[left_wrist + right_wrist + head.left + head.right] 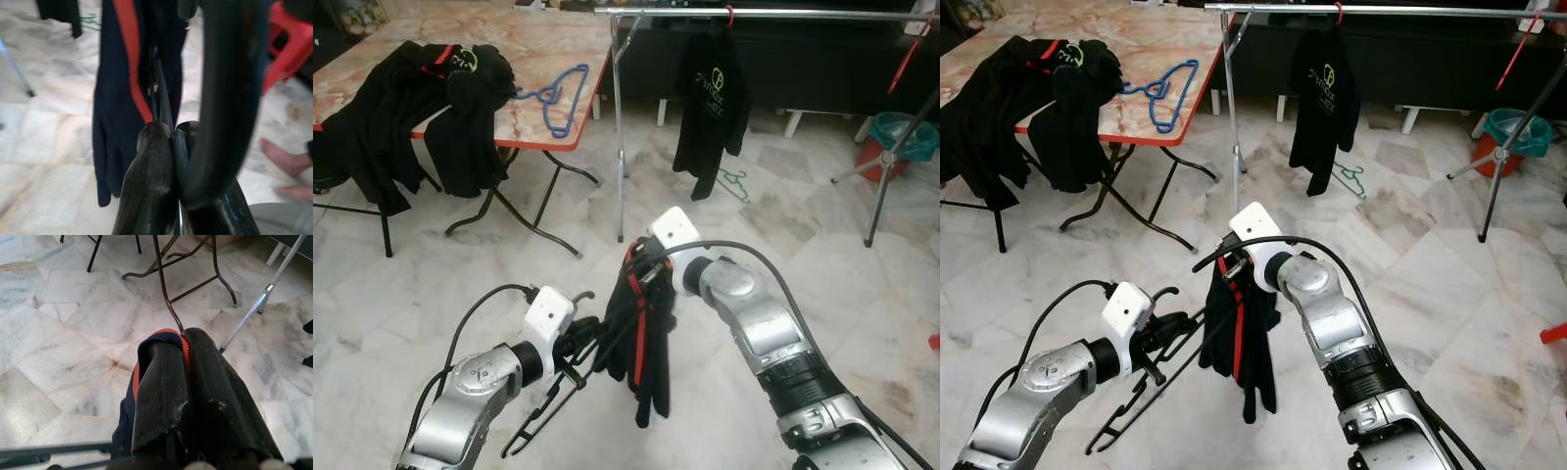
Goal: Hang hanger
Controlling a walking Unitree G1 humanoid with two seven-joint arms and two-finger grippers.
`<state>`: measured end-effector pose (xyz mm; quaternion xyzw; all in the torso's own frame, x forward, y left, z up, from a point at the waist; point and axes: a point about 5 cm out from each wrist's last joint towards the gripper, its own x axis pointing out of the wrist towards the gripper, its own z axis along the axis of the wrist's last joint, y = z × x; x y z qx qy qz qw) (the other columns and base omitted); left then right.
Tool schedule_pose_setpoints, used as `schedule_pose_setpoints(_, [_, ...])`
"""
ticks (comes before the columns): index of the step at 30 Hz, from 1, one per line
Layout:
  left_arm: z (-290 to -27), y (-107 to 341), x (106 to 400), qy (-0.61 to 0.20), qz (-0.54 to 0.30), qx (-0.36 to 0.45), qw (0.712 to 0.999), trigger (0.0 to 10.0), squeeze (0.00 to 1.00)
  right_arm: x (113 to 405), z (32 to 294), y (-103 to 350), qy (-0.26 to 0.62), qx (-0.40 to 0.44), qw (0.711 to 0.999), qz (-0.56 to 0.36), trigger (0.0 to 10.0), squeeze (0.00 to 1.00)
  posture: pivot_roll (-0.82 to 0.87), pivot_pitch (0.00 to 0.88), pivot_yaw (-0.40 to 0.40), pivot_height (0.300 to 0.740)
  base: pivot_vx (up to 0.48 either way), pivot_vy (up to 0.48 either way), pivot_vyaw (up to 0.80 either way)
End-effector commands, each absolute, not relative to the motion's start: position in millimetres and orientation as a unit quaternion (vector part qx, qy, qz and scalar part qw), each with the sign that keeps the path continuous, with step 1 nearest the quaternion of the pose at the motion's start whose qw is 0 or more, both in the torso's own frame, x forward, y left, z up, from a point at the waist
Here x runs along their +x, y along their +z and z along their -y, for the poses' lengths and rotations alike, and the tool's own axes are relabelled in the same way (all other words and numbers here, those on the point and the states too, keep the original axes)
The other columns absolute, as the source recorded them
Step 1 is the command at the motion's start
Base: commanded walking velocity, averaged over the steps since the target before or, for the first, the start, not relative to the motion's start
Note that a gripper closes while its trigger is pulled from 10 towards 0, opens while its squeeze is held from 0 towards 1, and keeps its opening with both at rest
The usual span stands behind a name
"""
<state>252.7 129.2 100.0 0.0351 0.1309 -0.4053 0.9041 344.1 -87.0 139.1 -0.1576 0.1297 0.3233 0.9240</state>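
Right now the left gripper [576,345] is clamped on a black hanger [540,411] slanting down to the near left, while the right gripper [644,277] pinches a dark garment [644,343] just beside it. Far off stands the rail [773,13], straight ahead and high; the right arm looks nearer.

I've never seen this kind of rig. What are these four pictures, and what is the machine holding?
A humanoid robot with two silver arms. The two wide pictures come from its head camera; the close ones from each wrist. The left claw is shut on a black hanger. The right claw pinches a dark garment with red trim at its collar. Ahead stands a clothes rail with a black shirt already hanging. On the table lie dark clothes and a blue hanger.
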Motion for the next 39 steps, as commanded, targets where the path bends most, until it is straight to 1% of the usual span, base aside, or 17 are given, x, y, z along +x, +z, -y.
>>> schedule_pose_setpoints(1, [-125.5, 103.0, 248.3, -0.429, -0.132, 0.028, 0.893, 10.0, 0.00, 342.2, 81.9, 149.7, 0.336, -0.157, 0.923, -0.106, 10.0, 0.00, 0.06, 0.097, -0.028, 0.740, 0.000, 0.000, 0.00])
schedule_pose_setpoints(4, [-124.7, 103.5, 247.6, -0.435, -0.133, 0.025, 0.890, 10.0, 0.00, 341.8, 81.6, 150.3, 0.337, -0.157, 0.922, -0.106, 10.0, 0.00, 0.06, 0.097, -0.028, 0.740, 0.000, 0.000, 0.00])
schedule_pose_setpoints(7, [-122.2, 99.4, 237.9, -0.477, -0.161, 0.035, 0.863, 10.0, 0.00, 342.7, 81.4, 154.4, 0.345, -0.171, 0.918, -0.096, 10.0, 0.00, 0.05, 0.097, -0.024, 0.740, 0.000, 0.000, 0.00])
schedule_pose_setpoints(12, [-121.7, 98.8, 233.5, -0.488, -0.167, 0.029, 0.857, 10.0, 0.00, 344.8, 79.7, 160.5, 0.350, -0.174, 0.916, -0.085, 10.0, 0.00, 0.05, 0.098, -0.027, 0.740, 0.000, 0.000, 0.00])
schedule_pose_setpoints(15, [-122.0, 98.3, 233.6, -0.485, -0.166, 0.033, 0.858, 10.0, 0.00, 344.1, 76.3, 162.6, 0.357, -0.176, 0.914, -0.081, 10.0, 0.00, 0.05, 0.097, -0.027, 0.740, 0.000, 0.000, 0.00])
schedule_pose_setpoints(18, [-122.4, 97.1, 236.3, -0.475, -0.166, 0.046, 0.863, 10.0, 0.00, 339.7, 70.1, 164.8, 0.376, -0.175, 0.907, -0.076, 10.0, 0.00, 0.05, 0.097, -0.027, 0.740, 0.000, 0.000, 0.00])
schedule_pose_setpoints(25, [-140.6, 87.0, 257.2, -0.374, -0.179, 0.105, 0.904, 10.0, 0.00, 334.2, 66.7, 165.8, 0.385, -0.174, 0.904, -0.074, 10.0, 0.00, 0.05, 0.087, -0.024, 0.740, 0.000, 0.000, 0.00])
schedule_pose_setpoints(28, [-143.0, 86.5, 259.3, -0.363, -0.177, 0.108, 0.908, 10.0, 0.00, 332.8, 65.6, 165.9, 0.387, -0.174, 0.903, -0.073, 10.0, 0.00, 0.05, 0.084, -0.024, 0.740, 0.000, 0.000, 0.00])
schedule_pose_setpoints(33, [-147.2, 91.6, 271.0, -0.309, -0.149, 0.113, 0.932, 10.0, 0.00, 323.6, 55.2, 168.8, 0.405, -0.161, 0.897, -0.068, 10.0, 0.00, 0.05, 0.077, -0.026, 0.740, 0.000, 0.000, 0.00])
schedule_pose_setpoints(35, [-148.5, 91.5, 273.1, -0.298, -0.147, 0.115, 0.936, 10.0, 0.00, 320.7, 53.2, 169.8, 0.410, -0.155, 0.896, -0.067, 10.0, 0.00, 0.05, 0.078, -0.027, 0.740, 0.000, 0.000, 0.00])
schedule_pose_setpoints(38, [-149.8, 92.2, 274.2, -0.293, -0.141, 0.109, 0.939, 10.0, 0.00, 306.6, 46.0, 171.7, 0.434, -0.134, 0.889, -0.064, 10.0, 0.00, 0.04, 0.082, -0.027, 0.740, 0.000, 0.000, 0.00])
schedule_pose_setpoints(39, [-150.2, 92.8, 274.9, -0.287, -0.139, 0.109, 0.941, 10.0, 0.00, 297.9, 42.7, 170.2, 0.448, -0.133, 0.882, -0.067, 10.0, 0.00, 0.04, 0.084, -0.027, 0.740, 0.000, 0.000, 0.00])
